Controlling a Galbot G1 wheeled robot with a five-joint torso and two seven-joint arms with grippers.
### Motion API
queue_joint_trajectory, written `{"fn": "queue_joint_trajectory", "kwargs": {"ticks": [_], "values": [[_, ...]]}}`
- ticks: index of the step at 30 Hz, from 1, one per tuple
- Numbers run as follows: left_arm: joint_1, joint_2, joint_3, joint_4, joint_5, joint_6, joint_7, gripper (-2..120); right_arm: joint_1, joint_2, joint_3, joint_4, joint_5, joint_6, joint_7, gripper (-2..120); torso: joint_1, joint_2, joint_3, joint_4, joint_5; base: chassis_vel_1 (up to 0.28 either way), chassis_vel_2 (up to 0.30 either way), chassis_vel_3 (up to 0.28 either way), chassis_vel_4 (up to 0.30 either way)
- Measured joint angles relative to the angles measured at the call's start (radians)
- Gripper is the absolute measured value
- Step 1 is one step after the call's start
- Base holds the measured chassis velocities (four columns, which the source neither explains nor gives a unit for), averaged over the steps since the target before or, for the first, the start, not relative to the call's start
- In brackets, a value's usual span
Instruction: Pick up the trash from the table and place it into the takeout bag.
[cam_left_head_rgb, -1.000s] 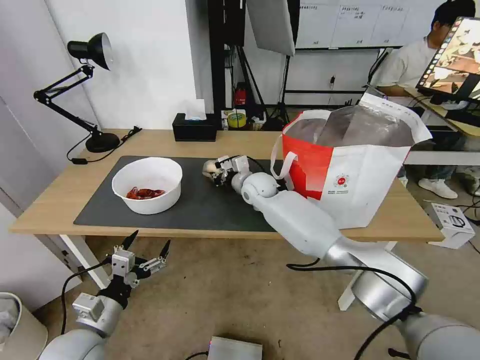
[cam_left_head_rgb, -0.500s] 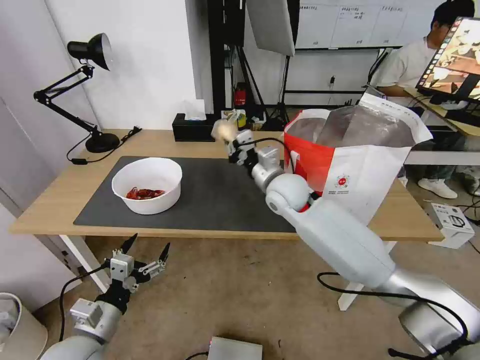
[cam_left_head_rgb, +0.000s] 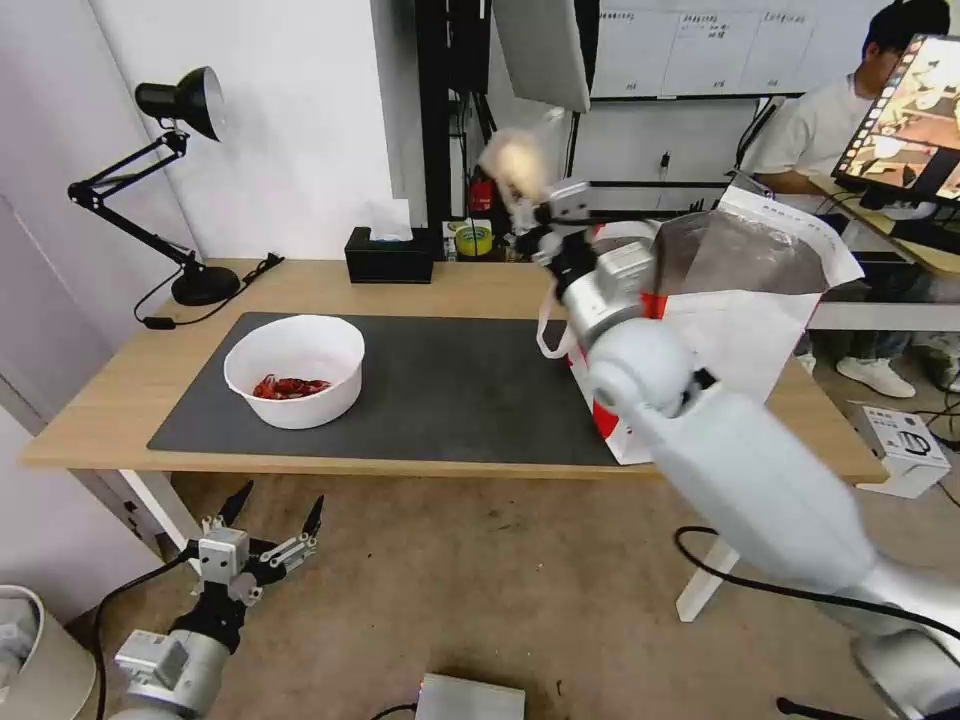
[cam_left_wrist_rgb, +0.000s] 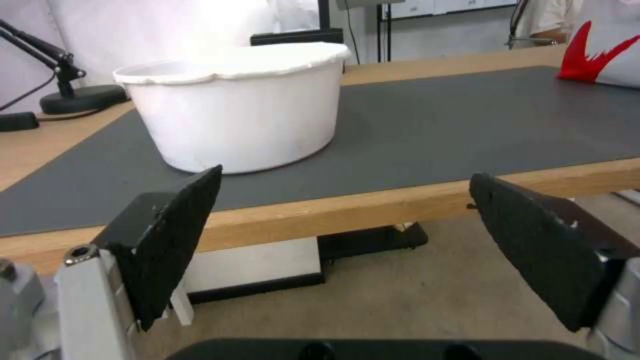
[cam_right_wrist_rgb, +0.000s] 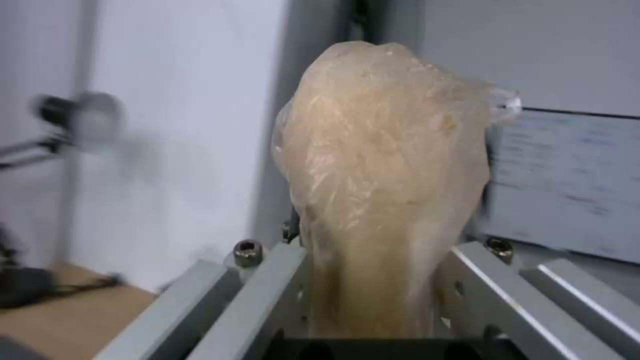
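Right gripper (cam_left_head_rgb: 535, 215) is up in the air above the far side of the worktop (cam_left_head_rgb: 130, 385), just left of the takeout bag (cam_left_head_rgb: 740, 330), and it is clamped on the knotted clear bag (cam_left_head_rgb: 512, 160). In the right wrist view the beige lump inside that bag (cam_right_wrist_rgb: 383, 175) stands tall between the 2 metal fingers (cam_right_wrist_rgb: 260, 285), pinched at its lower part, the bulk poking out past the tips. Held that high, I'd say, so it can clear the tote's tall white rim before going in. The tote stands open-mouthed on the right end of the worktop, silver lining showing, 1 white loop handle hanging down its left side.

Left gripper (cam_left_head_rgb: 270, 520) sits low, below the near worktop edge, jaws spread wide and holding nothing; its wrist view looks between the 2 black pads (cam_left_wrist_rgb: 177, 220) at the white round bowl (cam_left_wrist_rgb: 240, 112). That bowl (cam_left_head_rgb: 294, 368), red scraps inside, rests on the left part of the dark mat (cam_left_head_rgb: 450, 390), untouched. A black tissue box (cam_left_head_rgb: 389, 255) sits at the far edge, a desk lamp (cam_left_head_rgb: 175, 180) far left.
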Motion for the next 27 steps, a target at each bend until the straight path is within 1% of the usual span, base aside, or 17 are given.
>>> {"fn": "queue_joint_trajectory", "kwargs": {"ticks": [2, 3, 6, 12, 19, 20, 21, 24, 25, 27], "values": [[-0.003, 0.000, 0.006, 0.000, 0.002, 0.000, 0.000, 100, -0.032, -0.050, 0.039, 0.024, 0.015, -0.036, 0.034, 7, 0.000, 0.000, 0.000, 0.0000, 0.0001, 0.000, 0.000, 0.000, 0.000], [-0.003, 0.000, 0.006, 0.000, 0.002, 0.000, 0.000, 100, -0.032, -0.050, 0.039, 0.024, 0.015, -0.036, 0.034, 7, 0.000, 0.000, 0.000, 0.0000, 0.0001, 0.000, 0.000, 0.000, 0.000], [-0.009, 0.004, 0.017, -0.001, 0.004, 0.000, 0.001, 100, -0.089, -0.099, 0.091, 0.059, 0.047, -0.080, 0.071, 7, 0.000, 0.000, 0.000, -0.0002, 0.0002, 0.000, 0.000, 0.000, 0.000], [-0.022, 0.010, 0.031, 0.009, 0.005, 0.000, 0.001, 100, -0.145, -0.128, 0.137, 0.078, 0.075, -0.110, 0.115, 7, 0.000, 0.000, 0.000, -0.0001, -0.0001, 0.000, 0.000, 0.000, 0.000], [-0.030, 0.016, 0.040, 0.017, 0.005, 0.000, 0.001, 100, -0.177, -0.135, 0.160, 0.081, 0.076, -0.124, 0.152, 7, 0.000, 0.000, 0.000, 0.0000, -0.0001, 0.000, 0.000, 0.000, 0.000], [-0.031, 0.018, 0.040, 0.019, 0.005, 0.000, 0.001, 100, -0.181, -0.135, 0.162, 0.082, 0.075, -0.125, 0.157, 11, 0.000, 0.000, 0.000, 0.0000, -0.0002, 0.000, 0.000, 0.000, 0.000], [-0.031, 0.018, 0.040, 0.019, 0.005, 0.000, 0.001, 100, -0.181, -0.135, 0.162, 0.082, 0.075, -0.125, 0.157, 11, 0.000, 0.000, 0.000, 0.0000, -0.0002, 0.000, 0.000, 0.000, 0.000], [-0.038, 0.021, 0.042, 0.024, 0.004, 0.000, 0.001, 100, -0.197, -0.134, 0.165, 0.083, 0.076, -0.132, 0.169, 25, 0.000, 0.000, 0.000, 0.0001, -0.0001, 0.000, 0.000, 0.000, 0.000], [-0.038, 0.021, 0.042, 0.024, 0.004, 0.000, 0.001, 100, -0.197, -0.134, 0.165, 0.083, 0.076, -0.132, 0.169, 25, 0.000, 0.000, 0.000, 0.0001, -0.0001, 0.000, 0.000, 0.000, 0.000], [-0.039, 0.021, 0.046, 0.026, 0.004, 0.000, 0.000, 100, -0.206, -0.134, 0.168, 0.084, 0.075, -0.135, 0.171, 35, 0.000, 0.000, 0.000, 0.0000, -0.0001, 0.000, 0.000, 0.000, 0.000]]}}
